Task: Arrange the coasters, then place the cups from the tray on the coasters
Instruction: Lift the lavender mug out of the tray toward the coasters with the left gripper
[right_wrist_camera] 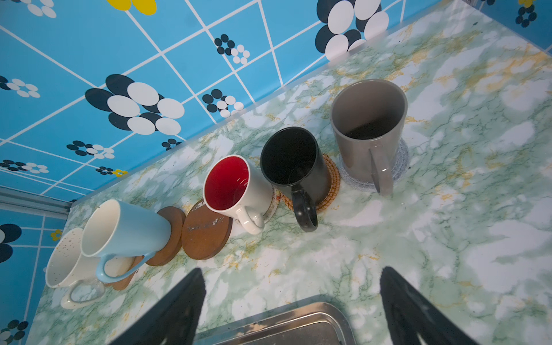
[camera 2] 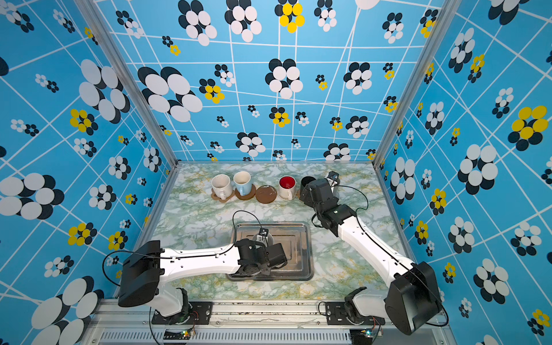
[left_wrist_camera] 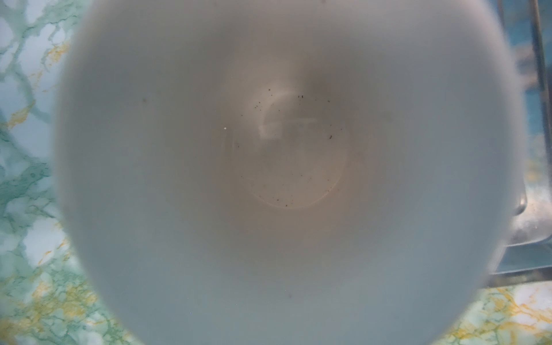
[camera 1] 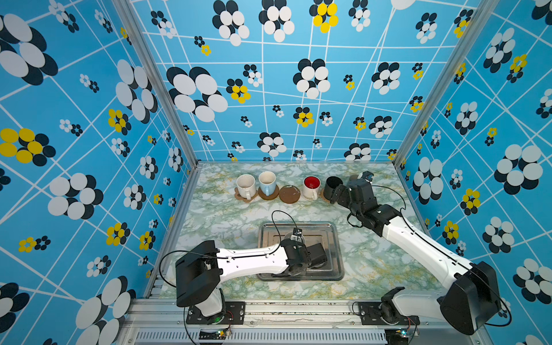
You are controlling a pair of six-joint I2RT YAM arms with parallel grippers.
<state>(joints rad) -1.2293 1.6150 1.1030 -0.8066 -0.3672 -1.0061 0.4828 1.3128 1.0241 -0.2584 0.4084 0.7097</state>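
**Item: sixth mug** (left_wrist_camera: 286,167). The one cup not yet on a coaster.
- Place: on the tray (camera 1: 328,236), near its middle, directly below the left gripper (camera 1: 295,237). The left wrist view looks straight down into its pale, faintly flecked inside. Its outer colour and its handle are hidden.
- Left pincer: cannot tell whether it is clamped on the mug, as no finger shows in any view.
- Right gripper (right_wrist_camera: 292,268): fingers spread wide with nothing between them, hovering near the black mug (right_wrist_camera: 294,164) at the far right.

**Destination: bare brown disc** (camera 1: 289,194). It lies in the far row between the light blue mug (camera 1: 266,182) and the red-lined white mug (camera 1: 311,186).

**Row, left to right:**
- speckled white mug (camera 1: 245,185) on the paw coaster (camera 1: 239,197)
- light blue mug on a second brown disc (right_wrist_camera: 173,227)
- the bare disc
- red-lined mug, its coaster barely visible
- black mug on the rattan coaster (right_wrist_camera: 333,179)
- grey-beige mug (right_wrist_camera: 367,125) on the pale grey coaster (right_wrist_camera: 400,161)

**Handling (judged):**
- The mug is probably glazed ceramic: rigid, fairly heavy for its size, slick and liable to chip.
- Best hold is likely the wall at the rim, one finger inside and one outside, clear of the handle.
- The slot is tight, so it should come straight down. A sideways nudge could knock a neighbour.
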